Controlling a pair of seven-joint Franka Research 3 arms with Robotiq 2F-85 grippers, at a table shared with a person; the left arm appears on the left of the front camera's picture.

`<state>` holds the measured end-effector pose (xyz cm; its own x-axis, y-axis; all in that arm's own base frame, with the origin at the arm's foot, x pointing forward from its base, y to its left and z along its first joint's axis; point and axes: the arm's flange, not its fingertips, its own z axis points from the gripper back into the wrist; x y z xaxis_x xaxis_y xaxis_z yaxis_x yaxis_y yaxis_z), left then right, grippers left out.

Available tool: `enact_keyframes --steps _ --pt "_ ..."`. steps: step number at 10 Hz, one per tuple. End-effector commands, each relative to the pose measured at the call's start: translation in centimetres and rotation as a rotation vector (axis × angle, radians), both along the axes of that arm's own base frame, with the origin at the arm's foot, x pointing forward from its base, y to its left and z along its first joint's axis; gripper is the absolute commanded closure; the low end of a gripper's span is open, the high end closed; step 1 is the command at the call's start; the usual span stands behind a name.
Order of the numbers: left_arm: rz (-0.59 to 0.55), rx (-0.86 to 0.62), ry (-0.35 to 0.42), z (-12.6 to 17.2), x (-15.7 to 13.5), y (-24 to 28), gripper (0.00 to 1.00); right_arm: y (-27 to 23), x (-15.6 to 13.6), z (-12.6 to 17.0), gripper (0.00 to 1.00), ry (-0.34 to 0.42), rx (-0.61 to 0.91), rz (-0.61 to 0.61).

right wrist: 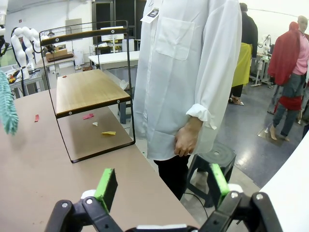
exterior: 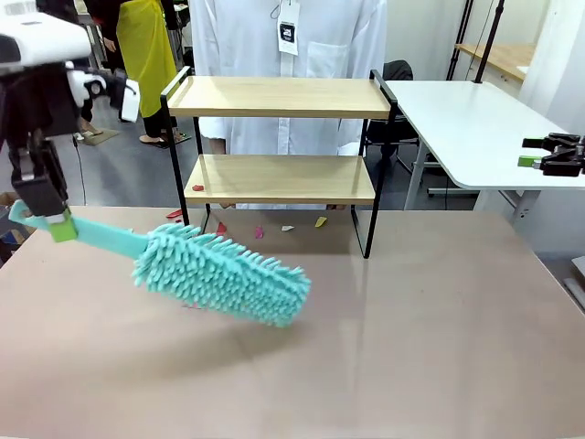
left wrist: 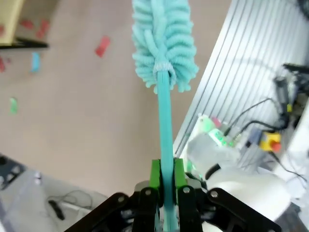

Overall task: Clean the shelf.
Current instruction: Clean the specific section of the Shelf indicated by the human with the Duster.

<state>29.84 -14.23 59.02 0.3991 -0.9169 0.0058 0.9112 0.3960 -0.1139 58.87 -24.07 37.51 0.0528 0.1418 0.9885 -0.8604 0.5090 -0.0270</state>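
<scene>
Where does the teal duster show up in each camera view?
Front view: duster left of centre, before the shelf, handle in the left gripper.
Left wrist view: top centre, handle running down to the gripper.
Right wrist view: its tip at the left edge.
Shared landmark: the shelf.

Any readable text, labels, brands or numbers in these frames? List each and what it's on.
Nothing legible.
Hang tag on the person's white shirt: dark printed mark, too small to read in the front view, blurred in the right wrist view.
Shelf and duster: no print visible.
</scene>
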Motion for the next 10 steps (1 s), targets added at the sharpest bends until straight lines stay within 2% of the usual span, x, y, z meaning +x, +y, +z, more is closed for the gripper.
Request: enact_keyframes --steps 1,3,4,10 --pt "0.01 0.002 0.02 -1.4 0.4 2.3 0.87 0.2 0.1 0.4 0.0 -0.005 -0.006 -0.001" --pt "0.057 -0.005 -0.015 -1.5 0.2 3.2 0.87 0.2 0.1 0.4 0.0 -0.005 -0.006 -0.001" --pt "0.037 0.017 0.034 -1.9 0.8 2.1 0.87 0.2 0.1 0.4 0.0 -0.005 -0.006 -0.001" --pt "0.037 0.017 0.034 -1.9 0.8 2.1 0.87 0.2 0.1 0.4 0.0 -0.005 -0.006 -0.001"
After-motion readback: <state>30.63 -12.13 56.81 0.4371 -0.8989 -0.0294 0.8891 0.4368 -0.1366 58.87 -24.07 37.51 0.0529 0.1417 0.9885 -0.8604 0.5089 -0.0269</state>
